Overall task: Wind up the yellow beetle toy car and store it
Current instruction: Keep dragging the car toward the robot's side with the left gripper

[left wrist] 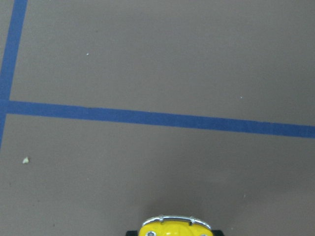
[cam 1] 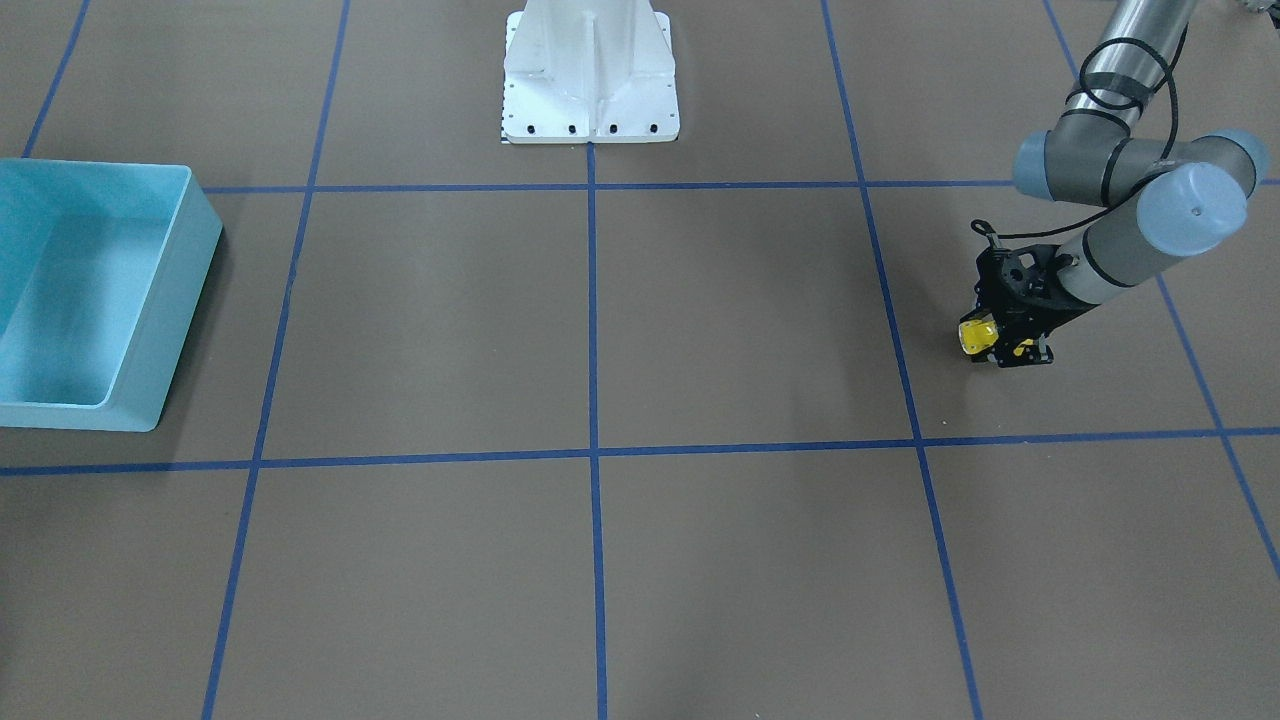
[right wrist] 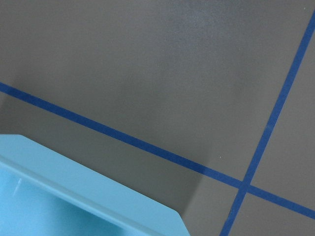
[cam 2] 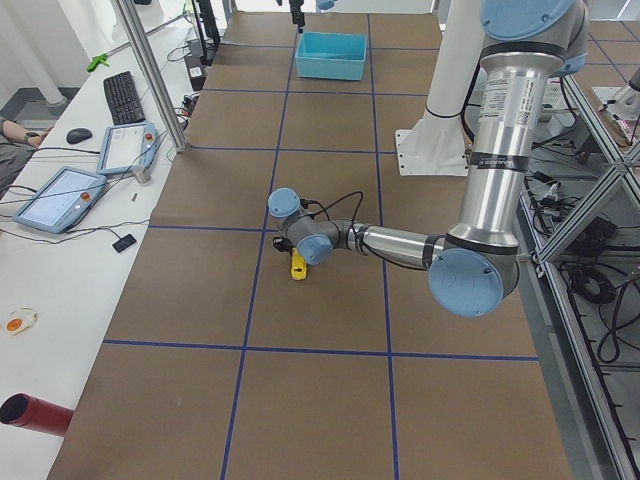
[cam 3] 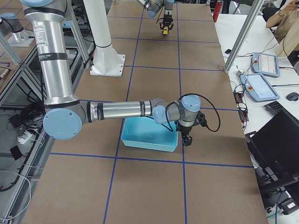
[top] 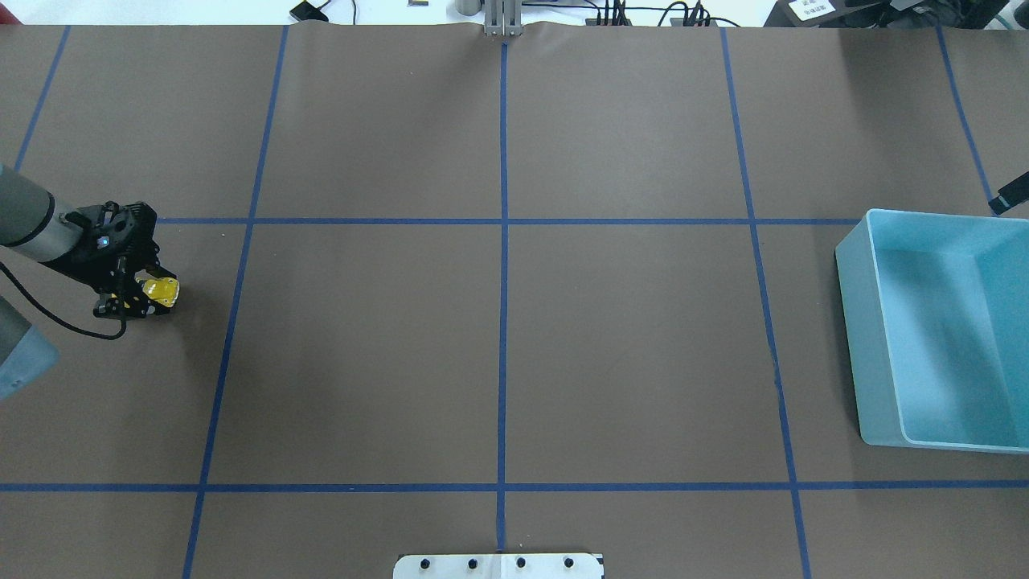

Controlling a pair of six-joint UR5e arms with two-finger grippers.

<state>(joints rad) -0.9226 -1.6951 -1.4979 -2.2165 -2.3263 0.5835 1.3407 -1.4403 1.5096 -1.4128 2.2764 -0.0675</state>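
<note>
Near the desk's edge on the robot's left, the left gripper [top: 145, 296] grips the yellow beetle toy car [top: 159, 289] between its fingers, while the right gripper [cam 3: 187, 140], whose opening cannot be told, hangs just beside the light-blue bin [top: 852, 322] at the desk's opposite edge.

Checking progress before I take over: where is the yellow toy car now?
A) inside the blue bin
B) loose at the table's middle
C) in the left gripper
C: the toy car sits between the fingers of the left gripper, far from the bin.
</note>
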